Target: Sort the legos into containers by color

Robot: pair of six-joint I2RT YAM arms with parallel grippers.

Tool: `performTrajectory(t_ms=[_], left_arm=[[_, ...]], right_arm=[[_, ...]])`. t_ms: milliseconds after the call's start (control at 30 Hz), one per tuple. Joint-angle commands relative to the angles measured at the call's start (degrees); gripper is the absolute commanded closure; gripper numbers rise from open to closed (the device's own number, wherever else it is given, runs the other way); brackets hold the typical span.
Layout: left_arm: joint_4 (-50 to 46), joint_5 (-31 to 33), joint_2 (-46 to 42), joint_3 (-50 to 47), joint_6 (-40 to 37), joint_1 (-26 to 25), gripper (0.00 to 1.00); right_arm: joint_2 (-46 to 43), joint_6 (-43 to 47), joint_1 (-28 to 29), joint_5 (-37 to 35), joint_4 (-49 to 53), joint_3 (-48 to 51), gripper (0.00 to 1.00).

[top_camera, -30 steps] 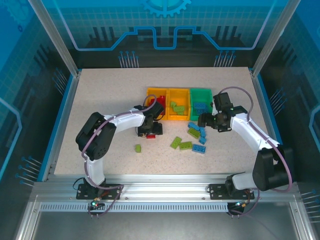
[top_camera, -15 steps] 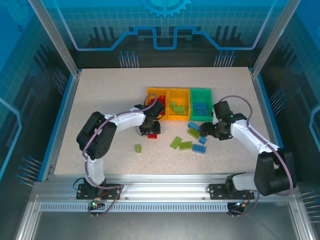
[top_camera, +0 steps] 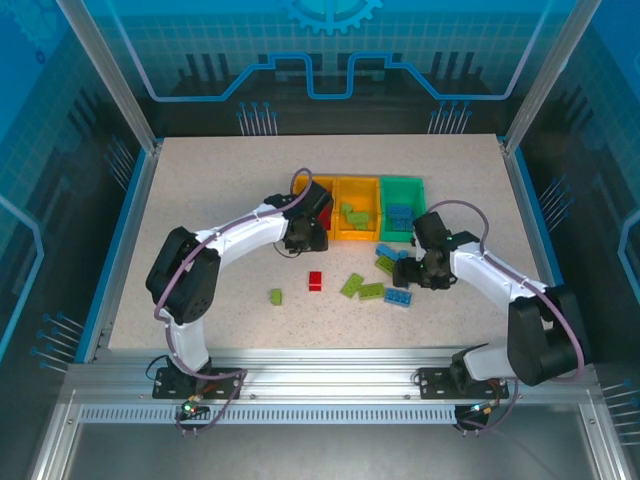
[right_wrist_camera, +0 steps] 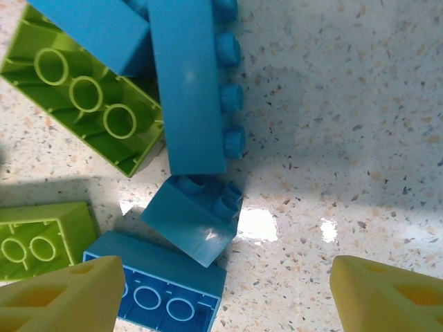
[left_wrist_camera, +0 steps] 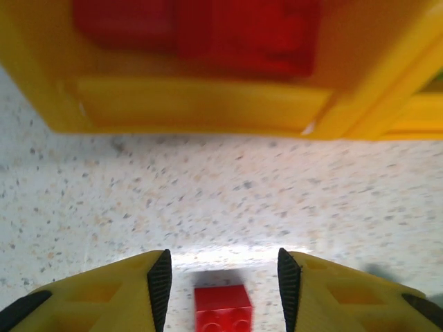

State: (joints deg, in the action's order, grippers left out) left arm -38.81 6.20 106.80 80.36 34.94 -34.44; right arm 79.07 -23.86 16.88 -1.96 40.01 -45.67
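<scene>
A small red lego brick (top_camera: pixel 315 281) lies alone on the speckled table (top_camera: pixel 200 200), just in front of the three bins and apart from the other loose pieces. From the left wrist, the same brick (left_wrist_camera: pixel 222 311) sits on the table in the gap between the yellow fingers (left_wrist_camera: pixel 104 290), touching neither and cut off by the lower edge. The left gripper (top_camera: pixel 303 240) hovers with its jaws part open and empty, at the front wall of the left yellow bin (left_wrist_camera: pixel 201 104). Blurred red bricks (left_wrist_camera: pixel 208 28) lie inside that bin. From above, the left arm hides much of this bin.

The middle yellow bin (top_camera: pixel 357 181) holds lime bricks (top_camera: pixel 350 213). The green bin (top_camera: pixel 402 181) holds blue bricks (top_camera: pixel 400 215).

The right gripper (top_camera: pixel 413 270) hangs over a loose cluster of blue and lime bricks, its jaws wide apart and holding nothing. Its wrist view shows a long blue brick (right_wrist_camera: pixel 187 90) on its side, a small blue brick (right_wrist_camera: pixel 194 218) tilted against it, and an upturned lime brick (right_wrist_camera: pixel 83 90). Any lettering on the studs is too small to read. One lime brick (top_camera: pixel 275 296) lies apart to the left.
</scene>
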Motion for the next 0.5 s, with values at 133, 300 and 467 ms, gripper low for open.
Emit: performTrajectory(t_ms=[133,300,467], left_arm=[[-3.2,-2.1,-1.9,0.7,-2.0,0.2,0.43],[-3.4,-3.5,-3.1,-4.3,-1.2,-1.7,0.19],[-2.5,-3.5,-3.1,-7.9,2.4,-4.1,0.14]], right_arm=[[2.7,-2.4,0.9,0.2,0.1,0.2,0.21],[3.0,-3.0,0.9,-0.5,0.0,0.5,0.20],[3.3,-4.0,0.9,0.2,-0.5,0.5,0.20]])
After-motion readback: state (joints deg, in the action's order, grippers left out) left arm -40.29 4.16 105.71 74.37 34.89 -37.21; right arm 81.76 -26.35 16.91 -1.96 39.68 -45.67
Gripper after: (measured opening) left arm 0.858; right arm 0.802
